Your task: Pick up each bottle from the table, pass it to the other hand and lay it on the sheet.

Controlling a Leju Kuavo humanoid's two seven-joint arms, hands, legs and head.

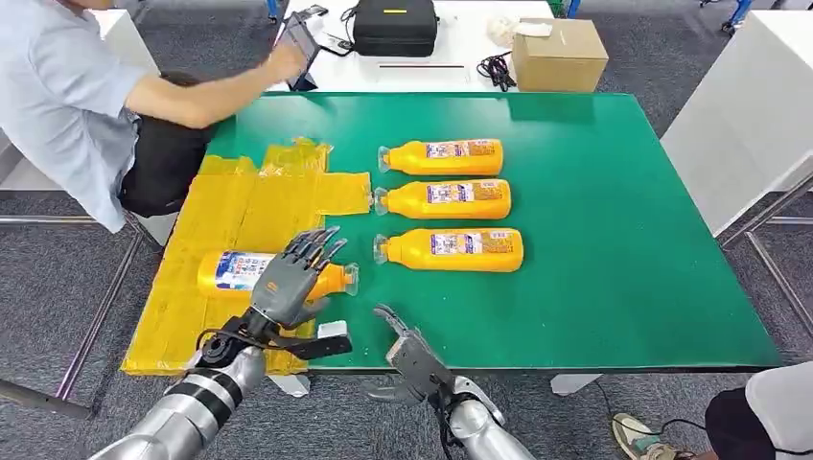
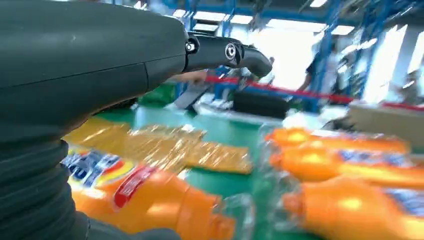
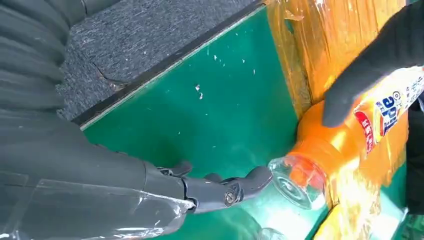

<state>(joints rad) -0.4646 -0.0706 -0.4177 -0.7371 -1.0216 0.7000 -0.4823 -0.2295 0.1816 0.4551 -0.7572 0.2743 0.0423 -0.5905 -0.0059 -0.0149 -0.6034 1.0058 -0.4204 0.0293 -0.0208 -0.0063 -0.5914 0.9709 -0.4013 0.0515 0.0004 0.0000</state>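
An orange bottle [image 1: 228,271] with a clear cap lies on its side on the yellow sheet [image 1: 249,206]. My left hand [image 1: 288,278] hovers over its middle with fingers stretched out straight; in the right wrist view a dark part of the left hand [image 3: 380,55] shows in front of the bottle [image 3: 345,145]. The left wrist view has the same bottle [image 2: 150,195] right under the left hand [image 2: 75,65]. My right hand [image 1: 407,355] is at the table's front edge, empty, fingers [image 3: 225,190] apart, just short of the cap. Three more orange bottles [image 1: 446,157], [image 1: 449,199], [image 1: 455,249] lie in a column on the green table [image 1: 623,240].
A person sits at the left, reaching to a tablet [image 1: 299,38] at the far edge. On the white table behind stand a black bag [image 1: 395,26] and a cardboard box [image 1: 559,56]. Another white table [image 1: 748,115] stands to the right. Someone's shoe [image 1: 638,436] is by the front right corner.
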